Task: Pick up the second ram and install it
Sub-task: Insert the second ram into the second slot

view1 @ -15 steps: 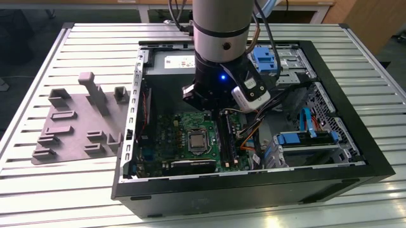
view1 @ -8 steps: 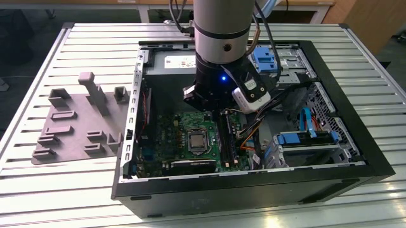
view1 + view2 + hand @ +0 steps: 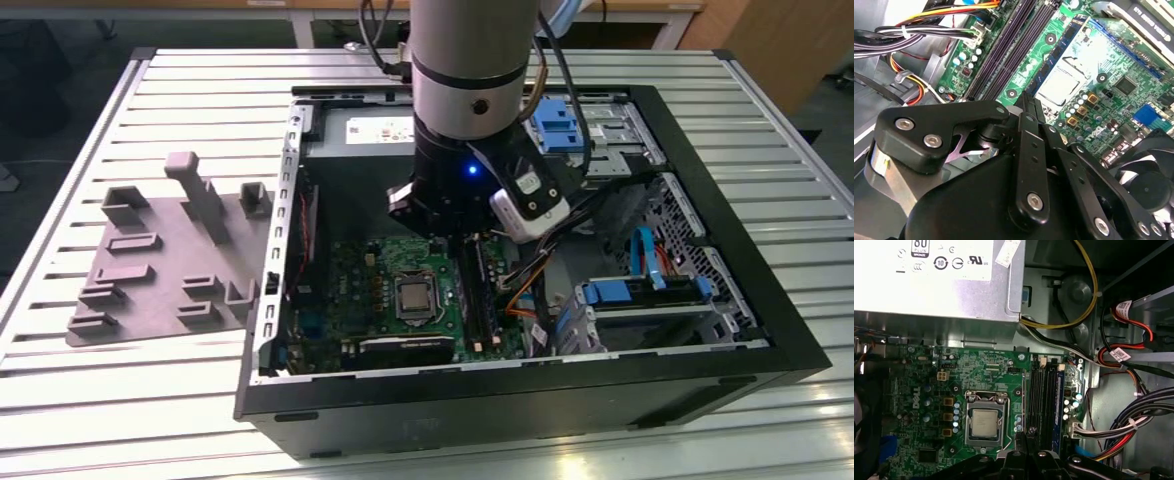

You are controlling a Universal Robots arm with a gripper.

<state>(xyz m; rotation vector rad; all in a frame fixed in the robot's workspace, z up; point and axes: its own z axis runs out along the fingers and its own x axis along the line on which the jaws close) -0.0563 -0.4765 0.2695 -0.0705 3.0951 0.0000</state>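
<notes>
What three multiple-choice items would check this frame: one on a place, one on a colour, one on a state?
1. The gripper is
A. over the grey fixture
B. inside the case, over the motherboard
C. outside the case, over the table

2. The motherboard is
A. red
B. white
C. green

3. The processor is
A. bare in its socket
B. under a cooler
C. lying on the table

Answers: 1 B, the exterior view shows the arm reaching down into the case and both wrist views show the board just below. 2 C, all views show a green board. 3 A, its metal top is uncovered in the first wrist view.
</notes>
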